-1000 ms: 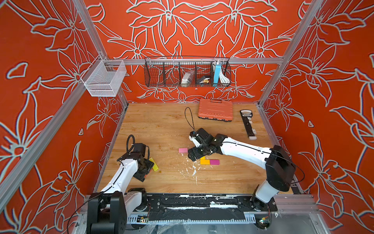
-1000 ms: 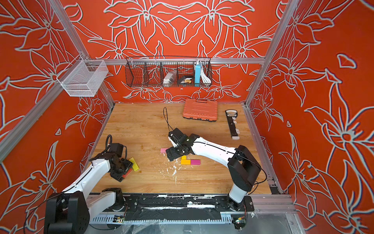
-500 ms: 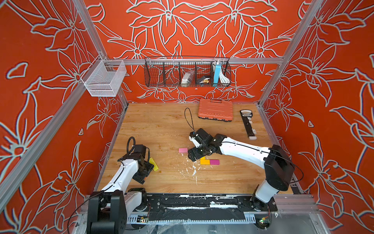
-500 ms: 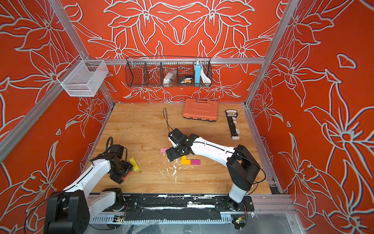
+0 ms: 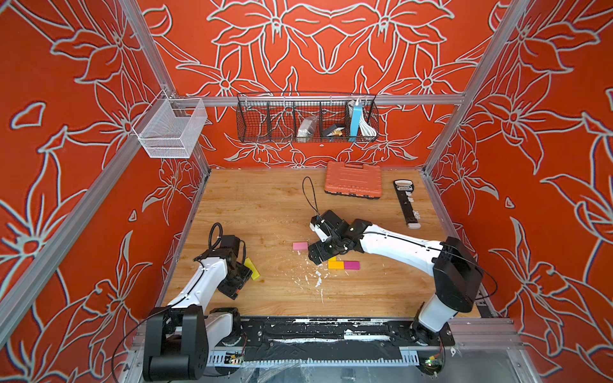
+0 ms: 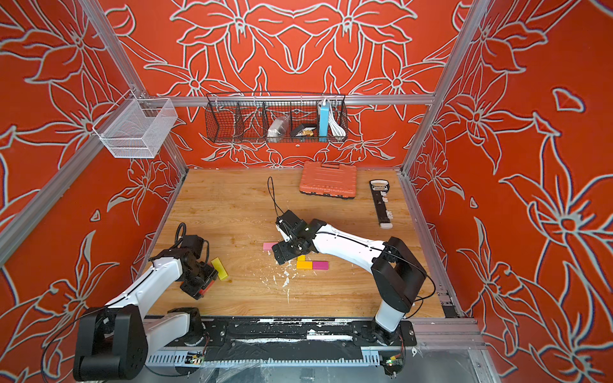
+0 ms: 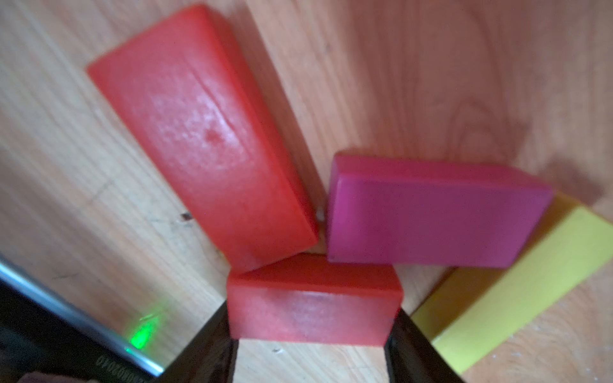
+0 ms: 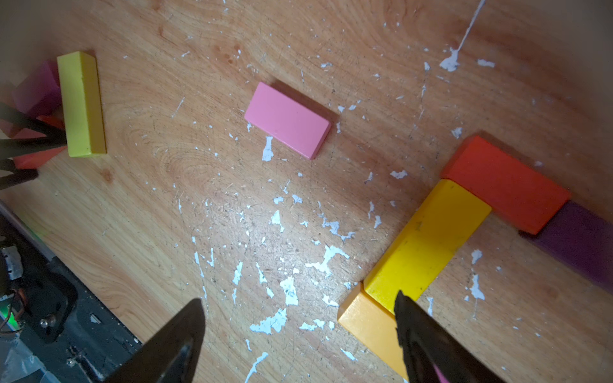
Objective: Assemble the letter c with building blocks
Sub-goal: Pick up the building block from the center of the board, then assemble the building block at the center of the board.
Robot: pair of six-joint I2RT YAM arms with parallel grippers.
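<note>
Step in hand, as judged: pick-up of a block for the letter. The left gripper (image 7: 313, 331) stands near the left edge of the bench (image 5: 265, 205), toward the front-left corner. Its jaws are closing on both ends of the small red block (image 7: 313, 308), which lies flat.

A larger red block (image 7: 202, 132) and a magenta block (image 7: 431, 212) crowd its far side. A loose yellow bar (image 7: 510, 291) lies just beside one finger. A straight vertical lift is advised, so that none is dragged.

The part-built letter sits mid-bench, toward the front edge: a placed yellow bar (image 8: 428, 245) butted to an orange-red block (image 8: 504, 185), with a purple block (image 8: 577, 242) beyond. The right gripper (image 8: 297, 300), jaws apart and empty, hovers over it and would obstruct delivery. A pink block (image 8: 288, 120) lies apart. The orange tool case (image 5: 352, 180) lies at the back edge, well away.
</note>
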